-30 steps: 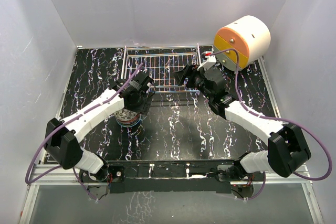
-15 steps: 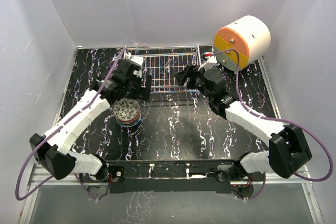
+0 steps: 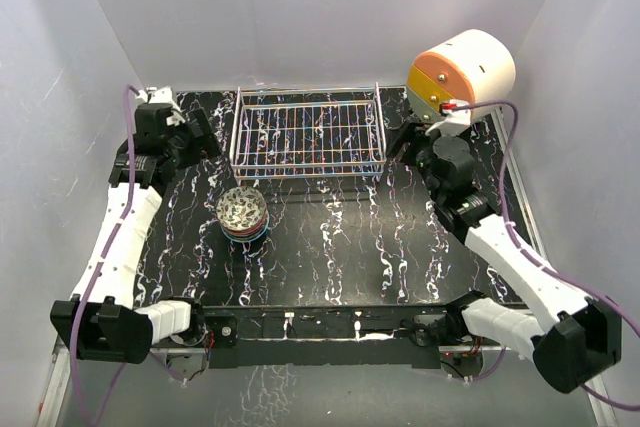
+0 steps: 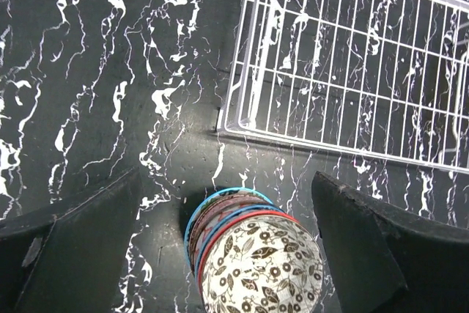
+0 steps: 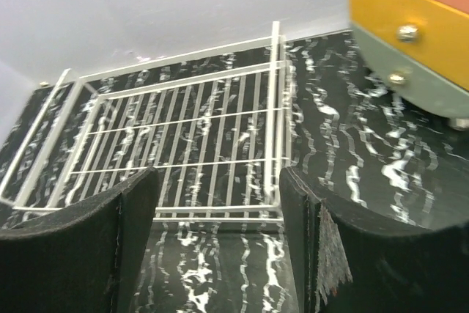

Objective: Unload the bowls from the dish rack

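Observation:
Several patterned bowls [image 3: 242, 213] stand nested in one stack on the black marbled table, in front of the dish rack's left corner. The top bowl [image 4: 260, 269] is white with brown leaves. The wire dish rack [image 3: 308, 134] holds nothing that I can see. My left gripper [image 3: 200, 140] hangs open at the back left, above and apart from the stack [image 4: 226, 203]. My right gripper [image 3: 402, 143] is open beside the rack's right end, with nothing between its fingers [image 5: 218, 181]. The rack [image 5: 183, 130] lies ahead of it.
A white cylindrical drawer unit [image 3: 462, 77] with orange, yellow and grey drawer fronts [image 5: 410, 27] stands at the back right, just behind the right wrist. White walls close in the table on three sides.
My left gripper has opened wider, moved away from the bowl stack and swung back to the far left. The right arm has pulled out of the rack toward the right.

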`<state>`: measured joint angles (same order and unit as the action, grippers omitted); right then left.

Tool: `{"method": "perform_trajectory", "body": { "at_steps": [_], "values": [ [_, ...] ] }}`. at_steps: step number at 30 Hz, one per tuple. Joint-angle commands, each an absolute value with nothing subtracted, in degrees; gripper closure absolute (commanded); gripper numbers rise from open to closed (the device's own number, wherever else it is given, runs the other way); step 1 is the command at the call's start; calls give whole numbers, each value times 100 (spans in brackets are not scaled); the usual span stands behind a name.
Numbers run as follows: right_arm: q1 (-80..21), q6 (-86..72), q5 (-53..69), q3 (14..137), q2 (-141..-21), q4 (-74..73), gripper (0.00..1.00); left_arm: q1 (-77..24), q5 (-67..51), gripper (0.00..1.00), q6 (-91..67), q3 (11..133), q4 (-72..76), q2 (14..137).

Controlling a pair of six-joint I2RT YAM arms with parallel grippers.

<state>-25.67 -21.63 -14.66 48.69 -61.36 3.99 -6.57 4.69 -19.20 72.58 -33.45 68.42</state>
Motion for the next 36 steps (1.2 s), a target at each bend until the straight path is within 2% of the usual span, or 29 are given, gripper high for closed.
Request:
{"method": "perform_trajectory", "body": {
  "at_steps": [1,13,17,22,25,28,36],
  "values": [
    [-2352,-1904,-2003,4529,-5573,34,31,-132,-310,3,-2283,6765,-2693,6601],
    [-2279,-1790,-2583,3835,-5239,-305,28,55,45,3,-2402,5668,-2232,6271],
    [-2276,-1700,-2940,3048,-5183,328,23,55,195,3,-2466,5222,-1904,5916],
    [-2246,-1428,-3617,1934,-5104,1752,21,56,352,3,-2395,5210,-1901,5940],
    [-2186,-893,-3834,1268,-5333,3156,21,57,478,3,-2416,5260,-1960,6051],
    [-1927,-373,-3720,842,-5929,4676,20,56,411,3,-2417,5193,-1864,6034],
    [-1348,68,-3271,561,-7902,7418,11,61,340,3,-2264,5090,-1794,5994]
  ]
}}
